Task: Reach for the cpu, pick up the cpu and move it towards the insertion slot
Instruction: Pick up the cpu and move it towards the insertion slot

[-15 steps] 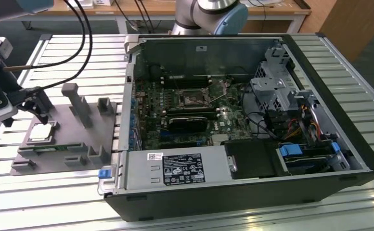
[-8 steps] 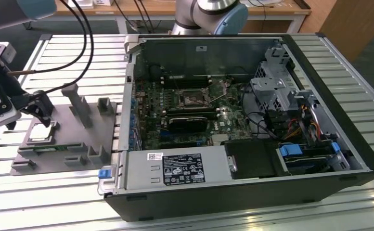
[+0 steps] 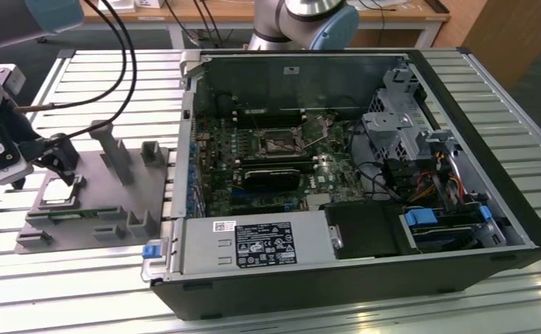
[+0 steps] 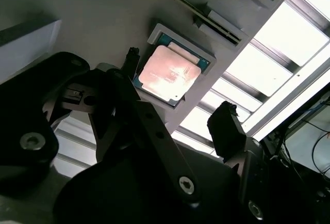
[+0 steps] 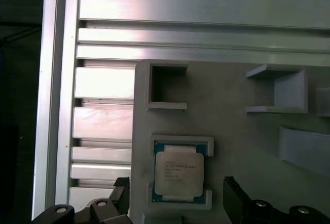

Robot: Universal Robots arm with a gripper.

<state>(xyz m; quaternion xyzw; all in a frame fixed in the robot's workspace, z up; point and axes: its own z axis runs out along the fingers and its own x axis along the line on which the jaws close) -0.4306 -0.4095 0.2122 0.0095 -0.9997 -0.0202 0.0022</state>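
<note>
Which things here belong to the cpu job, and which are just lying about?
Job:
cpu, in the fixture
slot, on the board inside the case
tool, open, over the cpu

Lying about:
empty pockets
power supply
drive cage
cables

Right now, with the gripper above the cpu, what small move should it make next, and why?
Probably lower the gripper straight down, keeping it open. In both wrist views its two fingers stand apart on either side of the cpu, which lies flat in its recess in the grey fixture, roughly centred between them, and nothing is gripped yet. No sideways correction seems needed.
</note>
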